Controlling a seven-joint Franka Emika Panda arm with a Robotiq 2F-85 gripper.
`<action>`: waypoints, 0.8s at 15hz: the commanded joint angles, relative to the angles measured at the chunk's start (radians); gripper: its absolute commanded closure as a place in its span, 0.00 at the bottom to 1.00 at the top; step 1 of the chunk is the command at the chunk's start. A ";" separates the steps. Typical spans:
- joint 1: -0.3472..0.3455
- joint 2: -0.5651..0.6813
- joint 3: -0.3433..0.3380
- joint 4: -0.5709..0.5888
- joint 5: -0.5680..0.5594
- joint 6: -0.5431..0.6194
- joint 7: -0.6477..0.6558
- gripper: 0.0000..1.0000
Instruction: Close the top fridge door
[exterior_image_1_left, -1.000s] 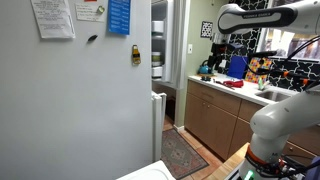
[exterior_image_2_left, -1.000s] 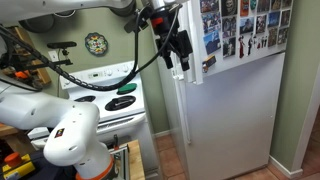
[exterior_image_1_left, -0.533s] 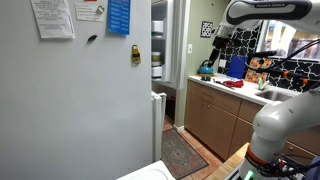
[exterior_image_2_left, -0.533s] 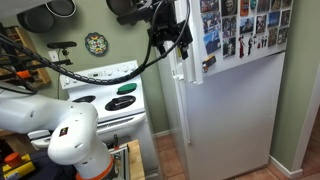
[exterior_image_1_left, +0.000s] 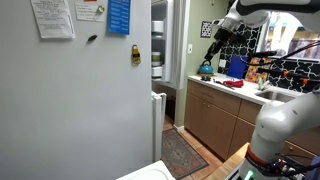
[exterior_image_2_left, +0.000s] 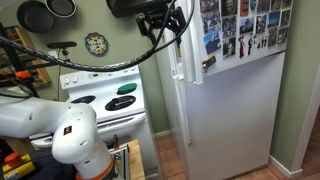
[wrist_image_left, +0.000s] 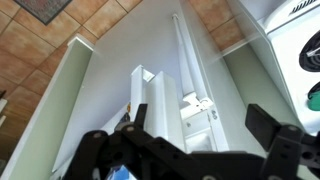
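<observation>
The top fridge door (exterior_image_1_left: 158, 30) shows edge-on as a narrow white slab standing ajar, with racks of items behind it. In an exterior view its front (exterior_image_2_left: 238, 40) carries many photos and its handle side faces the stove. My gripper (exterior_image_2_left: 172, 18) hangs high beside that edge, apart from the door. It also shows in an exterior view (exterior_image_1_left: 214, 42), above the counter. In the wrist view my gripper (wrist_image_left: 185, 150) is open and empty, its dark fingers wide apart, looking down on the door's narrow white edge (wrist_image_left: 190, 60).
The lower white door with its vertical handle (exterior_image_1_left: 157, 125) is below. A white stove (exterior_image_2_left: 110, 95) stands next to the fridge. Brown cabinets and a counter (exterior_image_1_left: 225, 105) with bottles are nearby. A rug (exterior_image_1_left: 180, 152) lies on the tiled floor.
My gripper has risen a little beside the door's handle edge. The door has not visibly moved.
</observation>
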 joint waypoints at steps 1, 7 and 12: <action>0.048 -0.026 -0.043 -0.002 0.087 0.022 -0.139 0.00; 0.047 -0.020 -0.096 0.030 0.252 0.011 -0.290 0.00; 0.001 -0.013 -0.106 0.047 0.317 0.024 -0.279 0.00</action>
